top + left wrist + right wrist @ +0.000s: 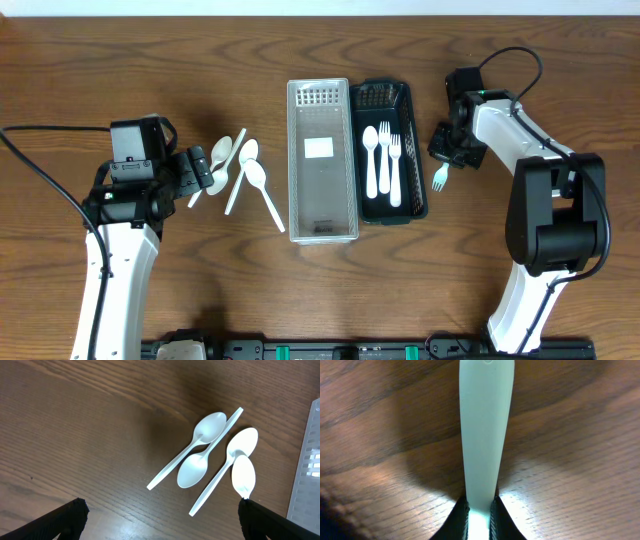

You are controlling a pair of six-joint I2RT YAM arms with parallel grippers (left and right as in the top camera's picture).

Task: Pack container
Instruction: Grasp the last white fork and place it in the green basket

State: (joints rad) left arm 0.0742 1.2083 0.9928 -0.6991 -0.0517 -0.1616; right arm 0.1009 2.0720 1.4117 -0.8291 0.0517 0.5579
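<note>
At far left, the left gripper (205, 172) hangs over the wooden table (100, 60), its black fingers (62, 521) spread wide apart with nothing between them. Just beside it, four white plastic spoons (256, 177) lie in a loose cluster on the wood; the left wrist view shows two side by side, head to tail, and the other two overlapping at their bowls.

At centre, a clear tray (296, 160) sits lengthwise, touching a black tray (418, 150) on its right side. In the black tray, one spoon (371, 160) and two forks (390, 160) lie side by side, heads toward the far edge of the table.

Just right of the black tray, the right gripper (447, 160) is closed on one more white fork (439, 179), whose tines point toward the near edge. The right wrist view shows the fork's handle (485, 435) pinched between the two fingertips (460, 520), low over the wood. Whether it touches the table cannot be told.
</note>
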